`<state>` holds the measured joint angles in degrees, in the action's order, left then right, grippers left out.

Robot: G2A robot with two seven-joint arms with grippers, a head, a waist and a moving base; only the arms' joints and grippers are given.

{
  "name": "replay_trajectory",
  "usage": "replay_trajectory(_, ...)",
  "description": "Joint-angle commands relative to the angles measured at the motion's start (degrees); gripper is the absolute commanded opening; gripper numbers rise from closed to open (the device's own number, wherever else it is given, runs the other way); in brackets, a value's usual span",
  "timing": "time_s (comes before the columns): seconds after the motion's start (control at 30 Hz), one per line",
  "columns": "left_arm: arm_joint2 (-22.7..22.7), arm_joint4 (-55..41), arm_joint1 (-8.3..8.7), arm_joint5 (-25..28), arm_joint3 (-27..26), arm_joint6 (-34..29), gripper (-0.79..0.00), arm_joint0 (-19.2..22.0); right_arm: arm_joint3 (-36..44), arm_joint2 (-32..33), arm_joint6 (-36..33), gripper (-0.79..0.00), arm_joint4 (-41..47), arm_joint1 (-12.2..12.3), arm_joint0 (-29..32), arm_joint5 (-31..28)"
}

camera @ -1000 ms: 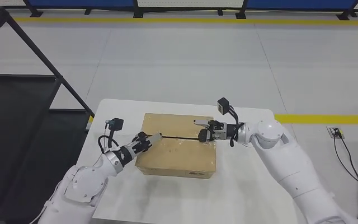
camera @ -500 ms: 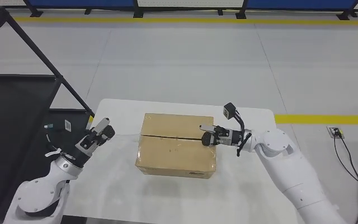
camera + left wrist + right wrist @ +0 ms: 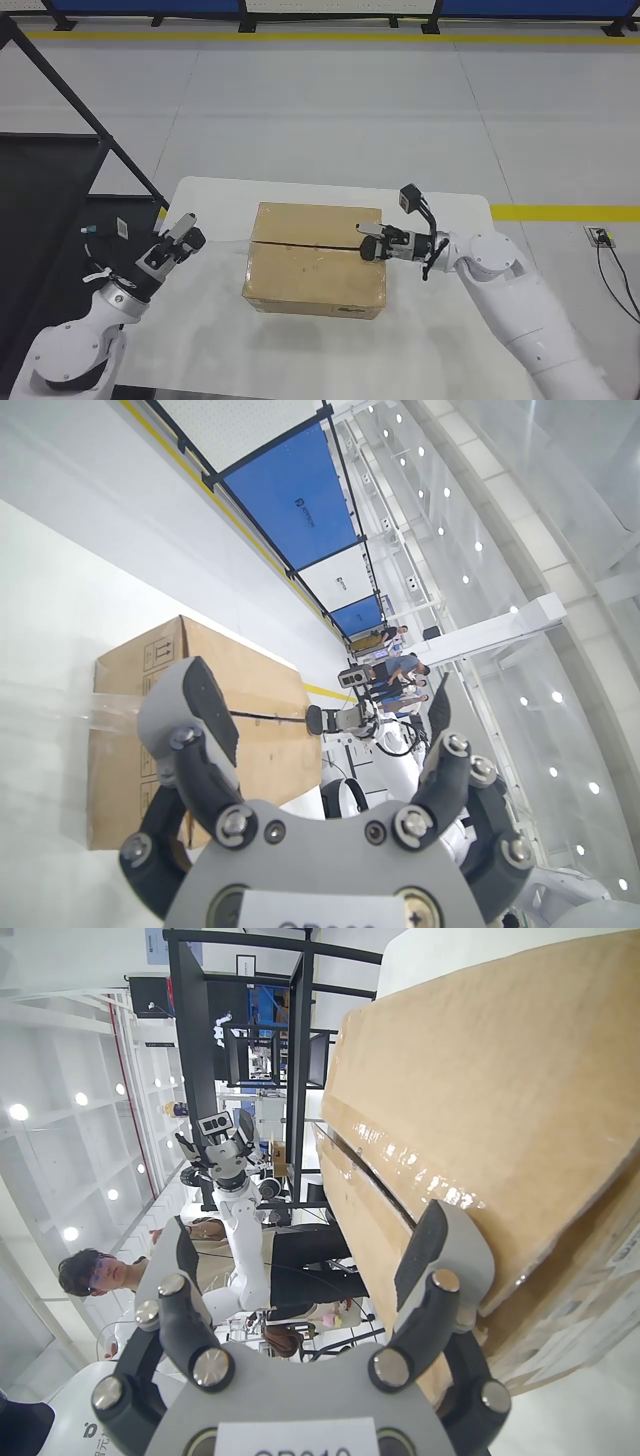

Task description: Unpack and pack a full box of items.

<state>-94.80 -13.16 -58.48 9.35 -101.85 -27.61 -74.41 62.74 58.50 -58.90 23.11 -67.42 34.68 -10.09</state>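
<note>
- Cardboard box [image 3: 315, 275]: closed, standing in the middle of the white surface [image 3: 220, 320]. Its two top flaps meet along a dark seam [image 3: 310, 244] that runs from left to right.
- Clear tape [image 3: 400, 1158]: a glossy strip lying over the seam. In the left wrist view the tape [image 3: 110, 710] passes down over the box's left end.
- Left gripper [image 3: 185, 232]: raised above the left edge of the surface, to the left of the box and apart from it, pointing toward the box's left end. In its own wrist view the left gripper [image 3: 320, 695] has its fingers [image 3: 205, 695] spread wide, with nothing between them.
- Right gripper [image 3: 368, 245]: at the right end of the seam, level with the box top. In its own wrist view the right gripper [image 3: 305, 1223] has its fingers spread wide and grasps nothing. One finger [image 3: 430, 1248] lies against the top right edge of the box [image 3: 475, 1103], just beside the seam, and the other stands off the box.
</note>
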Motion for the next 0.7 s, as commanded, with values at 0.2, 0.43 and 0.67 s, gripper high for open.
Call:
replay_trajectory(0.2,2.3,-2.6,-0.76,-2.5,5.1,5.4,0.000,-0.2,0.9,-0.7,3.0,0.000,-0.4,-0.5,0.7,-1.1)
replay_trajectory(0.43,3.8,-1.0,-1.04,-5.1,7.6,6.4,0.000,-0.3,-2.6,-2.7,4.1,0.000,-0.2,-1.7,-1.3,-0.3)
replay_trajectory(0.67,3.8,-1.0,-1.04,-5.1,7.6,6.4,0.000,-0.3,-4.9,-3.9,3.8,0.000,0.1,-2.6,-2.8,-0.7)
